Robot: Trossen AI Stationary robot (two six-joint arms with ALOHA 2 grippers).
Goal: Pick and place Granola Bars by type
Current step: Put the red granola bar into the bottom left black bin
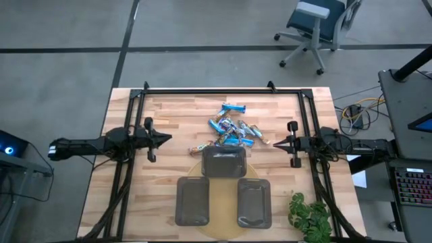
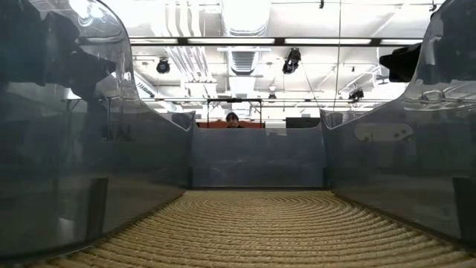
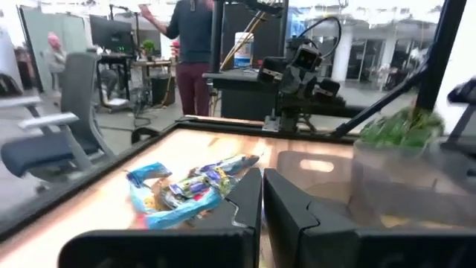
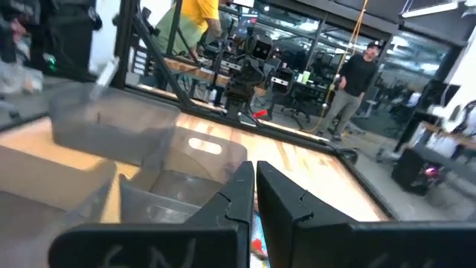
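Observation:
The granola bars lie in a loose heap on the wooden table's far middle, mostly blue wrappers with a few tan ones. The left wrist view shows the heap just past the fingers. My left gripper hangs shut above the table, left of the heap, pointing level at it. Right of the heap, my right gripper is also shut and points level back at it. Both show shut in their wrist views, the left gripper and the right gripper. Neither holds anything.
Three dark grey trays stand near of the heap: one in the middle, one near left, one near right, on a round woven mat. A green plant sits at the near right corner. People stand beyond the table.

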